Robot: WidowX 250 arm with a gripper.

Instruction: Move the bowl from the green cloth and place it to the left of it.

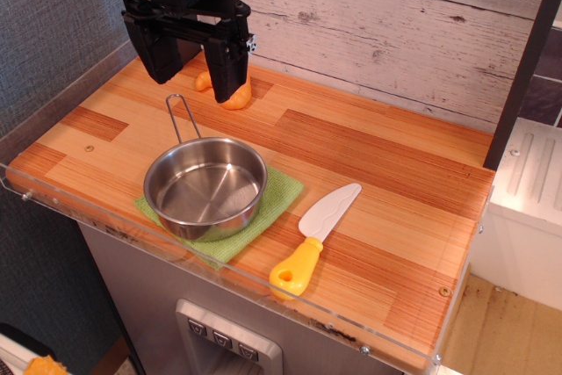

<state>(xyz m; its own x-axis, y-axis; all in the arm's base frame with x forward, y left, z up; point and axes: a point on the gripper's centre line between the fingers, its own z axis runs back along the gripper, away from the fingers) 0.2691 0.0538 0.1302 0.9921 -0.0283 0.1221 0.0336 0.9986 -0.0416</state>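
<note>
A: Jaws, state?
B: Spread wide, holding nothing. The gripper (195, 68) hangs above the back left of the table (386, 182), both black fingers (230, 63) pointing down, clear of everything below.

A: Item one, the bowl?
B: Bowl (205, 186): round, shiny steel, shallow, straight-sided, nothing inside. A thin wire loop handle (182, 118) runs from its rim toward the back, ending below and in front of the gripper. It sits on the cloth, near the front edge, left of centre.

A: The cloth?
B: Cloth (277, 195): light green, textured weave, square, lying flat with one corner pointing right. The bowl covers most of it; the right corner and the front edge show.

A: Other entries?
B: Knife (316, 239): toy, white plastic blade, yellow handle with a hole at the end. It lies just right of the cloth, apart from it, blade angled toward the back right.
Orange object (235, 94): partly hidden behind the fingers at the back; I cannot tell what it is.

A: Surface?
B: Wood-grain table, striped planks, with a clear plastic rim (263, 292) along the front. Left of the cloth is bare wood.
</note>
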